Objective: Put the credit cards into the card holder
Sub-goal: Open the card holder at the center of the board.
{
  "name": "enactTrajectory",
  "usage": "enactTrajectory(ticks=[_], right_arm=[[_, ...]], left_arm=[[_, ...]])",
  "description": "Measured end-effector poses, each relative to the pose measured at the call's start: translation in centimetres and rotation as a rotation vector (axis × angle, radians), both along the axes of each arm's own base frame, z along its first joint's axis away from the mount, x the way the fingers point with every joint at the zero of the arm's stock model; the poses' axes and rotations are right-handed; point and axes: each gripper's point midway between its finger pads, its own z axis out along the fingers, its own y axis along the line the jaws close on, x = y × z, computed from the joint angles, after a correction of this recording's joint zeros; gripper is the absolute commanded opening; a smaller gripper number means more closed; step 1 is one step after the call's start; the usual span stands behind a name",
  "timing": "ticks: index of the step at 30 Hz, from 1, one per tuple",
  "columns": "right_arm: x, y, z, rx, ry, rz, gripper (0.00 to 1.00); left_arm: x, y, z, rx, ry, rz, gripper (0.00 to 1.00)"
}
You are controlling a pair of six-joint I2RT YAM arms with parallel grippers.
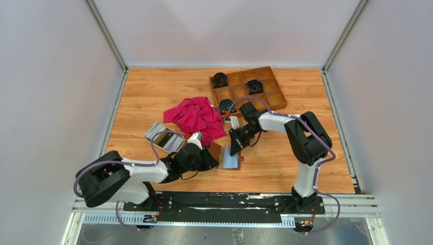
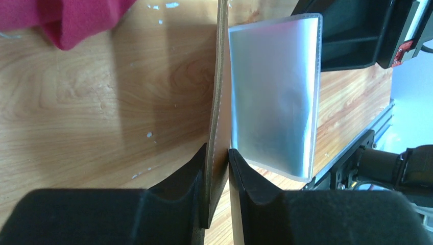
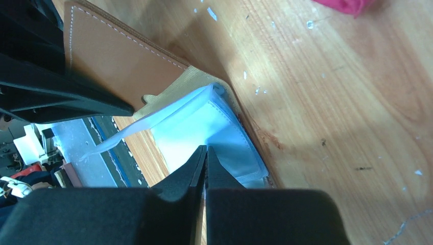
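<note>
A light wood-grain surface point(image 1: 153, 87) fills the floor of a white-walled enclosure. Two black-and-white arms reach in from its near edge, the left arm point(image 1: 138, 173) lying low and the right arm point(image 1: 301, 135) bent over from the right. Their ends meet close together near the middle.

At the far side sits a brown wooden tray with compartments point(image 1: 277, 86), and three of these hold a round black object point(image 1: 254, 86). A crumpled magenta cloth point(image 1: 196, 116) lies near the centre, just in front of the tray's left corner.

To the left of the cloth's near edge, next to the left arm's wrist, lies the stack of thin rectangular credit cards point(image 1: 166, 139), pale with a few dark ones. It is apart from both sets of jaws.

The small brown leather card holder point(image 1: 228, 157) stands open on the surface between the two arms, with one stitched leather flap point(image 3: 117, 56) raised on edge. A clear, greyish plastic pocket point(image 2: 275, 97) stands out from it.

The left jaws are closing on the edge of the card holder's leather flap, one black finger point(image 2: 196, 176) on each side. The right jaws are pressed tightly together, their tips over the clear pockets. I cannot tell whether a thin leaf is pinched between them.
</note>
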Motion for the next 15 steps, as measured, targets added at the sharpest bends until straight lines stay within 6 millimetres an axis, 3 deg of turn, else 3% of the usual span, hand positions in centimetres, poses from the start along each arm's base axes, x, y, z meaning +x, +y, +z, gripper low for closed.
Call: enactTrajectory(ticks=[6,11,15], right_arm=[[-1.2,1.5,1.0,0.076,0.027,0.047,0.04],[-2.7,2.8,1.9,0.136,0.058,0.098,0.05],[-2.7,3.2,2.4,0.156,0.076,0.099,0.06]], left_arm=[[-0.5,-0.3,-0.1,-0.015,0.01,-0.029,0.13],[-0.6,-0.5,-0.2,-0.019,0.014,-0.037,0.12],[-0.7,-0.7,-0.1,-0.031,0.016,-0.05,0.12]])
